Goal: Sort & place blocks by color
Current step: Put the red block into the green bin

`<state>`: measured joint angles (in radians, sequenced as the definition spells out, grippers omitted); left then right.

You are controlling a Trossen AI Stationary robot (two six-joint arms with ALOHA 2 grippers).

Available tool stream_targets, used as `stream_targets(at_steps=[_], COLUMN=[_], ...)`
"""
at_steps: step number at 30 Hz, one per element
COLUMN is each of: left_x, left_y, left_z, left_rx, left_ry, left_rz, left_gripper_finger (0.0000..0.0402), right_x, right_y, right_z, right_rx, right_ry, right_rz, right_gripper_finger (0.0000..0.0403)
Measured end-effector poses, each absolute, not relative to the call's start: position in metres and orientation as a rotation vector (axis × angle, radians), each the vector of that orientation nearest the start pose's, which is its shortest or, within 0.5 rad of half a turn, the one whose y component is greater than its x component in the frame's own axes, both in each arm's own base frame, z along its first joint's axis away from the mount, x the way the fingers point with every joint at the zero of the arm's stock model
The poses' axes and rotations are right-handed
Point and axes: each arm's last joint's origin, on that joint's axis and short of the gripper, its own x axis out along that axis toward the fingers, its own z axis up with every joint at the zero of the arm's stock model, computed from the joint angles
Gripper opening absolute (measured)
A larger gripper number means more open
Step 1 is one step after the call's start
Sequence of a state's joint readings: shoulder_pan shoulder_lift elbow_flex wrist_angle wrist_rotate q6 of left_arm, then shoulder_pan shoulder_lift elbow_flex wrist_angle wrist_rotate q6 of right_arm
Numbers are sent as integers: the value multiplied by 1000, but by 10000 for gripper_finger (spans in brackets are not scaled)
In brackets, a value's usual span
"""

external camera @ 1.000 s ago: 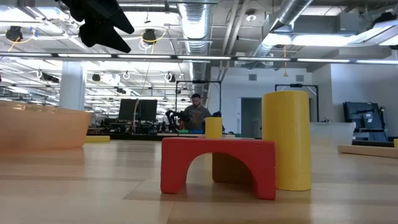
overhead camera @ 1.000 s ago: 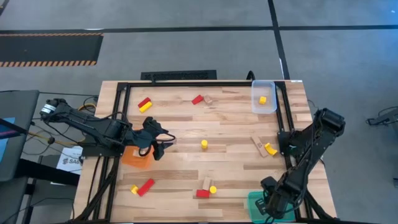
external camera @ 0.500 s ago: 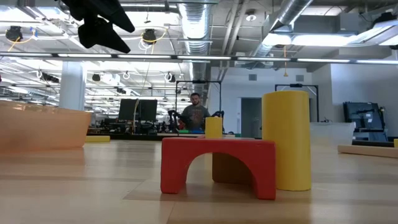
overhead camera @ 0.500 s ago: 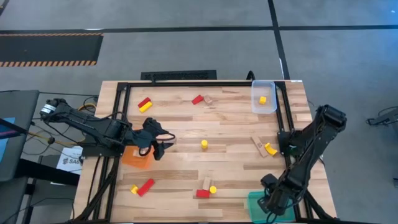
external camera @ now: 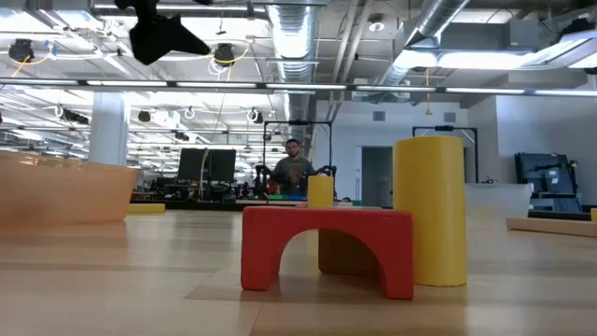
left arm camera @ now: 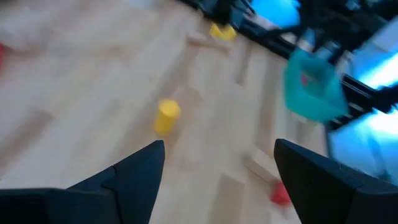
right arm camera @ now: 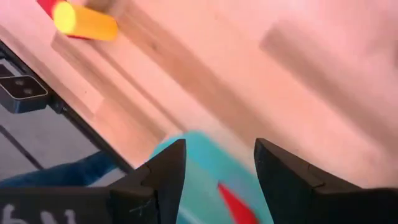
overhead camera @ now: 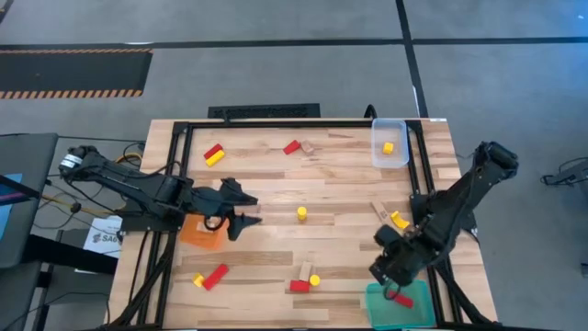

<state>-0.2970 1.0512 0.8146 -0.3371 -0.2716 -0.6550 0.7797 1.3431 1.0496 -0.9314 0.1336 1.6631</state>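
Green tray (overhead camera: pixel 401 305) just beneath the right tool (overhead camera: pixel 388 272), a red block (overhead camera: pixel 401 299) lying inside it.
The right tool's fingers stood apart with nothing between them. The left tool (overhead camera: pixel 246 216) hung open and empty beside the orange tray (overhead camera: pixel 200 232); beyond it stood a yellow cylinder (overhead camera: pixel 301 213), and other blocks lay scattered over the wooden table (overhead camera: pixel 340 175).

My arms are showing dark against the pale wood-grain table (overhead camera: pixel 340 188). A red block (overhead camera: pixel 402 300) is lying in the green tray (overhead camera: pixel 418 311) at my near right, a yellow cube (overhead camera: pixel 388 147) is sitting in the clear tray (overhead camera: pixel 390 158) far right, and the orange tray (overhead camera: pixel 196 233) is glowing at my left. A yellow cylinder (overhead camera: pixel 301 213) is standing mid-table.
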Motion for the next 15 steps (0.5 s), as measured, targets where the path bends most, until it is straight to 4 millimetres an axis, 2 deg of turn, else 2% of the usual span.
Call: stream_targets(at_steps=[4,8,11,15], left_x=[211,202,194,186], left_y=[-79,-118,-146,-174], left_z=[267,245,229,203], left_rx=[-629,-762,-829,-896], left_ry=[740,1003,1136,1268], left_rz=[21,-57,-14,126], left_gripper_finger=[290,290,290,290], right_x=[192,203,209,218], right_y=[153,138,128,113], right_z=[256,256,256,256], right_rx=[778,688,619,544], right_ry=[1191,1186,1187,1183], right_rz=[-409,-374,-349,-326], right_gripper_finger=[211,211,209,207])
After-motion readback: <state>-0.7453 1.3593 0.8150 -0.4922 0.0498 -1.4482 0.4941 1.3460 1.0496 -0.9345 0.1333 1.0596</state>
